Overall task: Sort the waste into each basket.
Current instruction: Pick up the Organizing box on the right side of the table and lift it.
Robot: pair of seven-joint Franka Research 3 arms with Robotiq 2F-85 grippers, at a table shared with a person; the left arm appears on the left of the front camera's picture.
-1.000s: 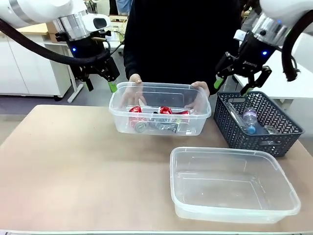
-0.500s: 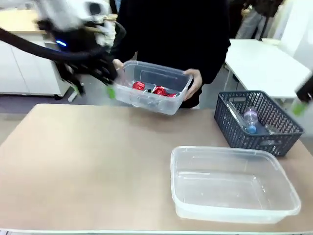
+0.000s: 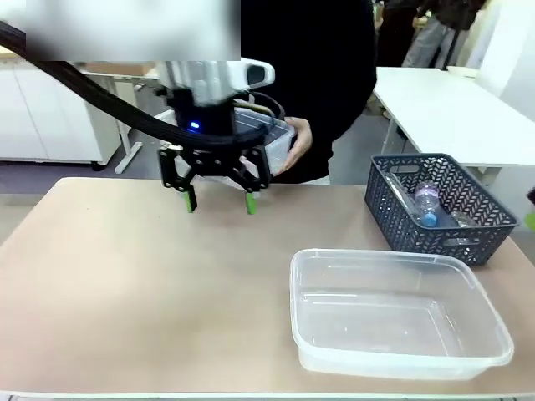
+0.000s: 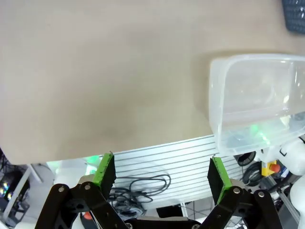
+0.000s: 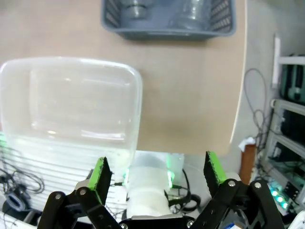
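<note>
We log a robotics lab: white cabinets (image 3: 42, 117), spare white table (image 3: 447, 104), loose cables (image 4: 143, 183), equipment rack (image 5: 289, 86).

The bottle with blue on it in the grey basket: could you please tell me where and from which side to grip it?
Grip the bottle across its clear round body, coming down from above: the grey basket has lattice walls that likely block sideways approaches, but an open top.

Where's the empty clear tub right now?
In the front view the empty clear tub sits on the table at its near right, just in front of the dark lattice basket and right of the open left pincer.
</note>
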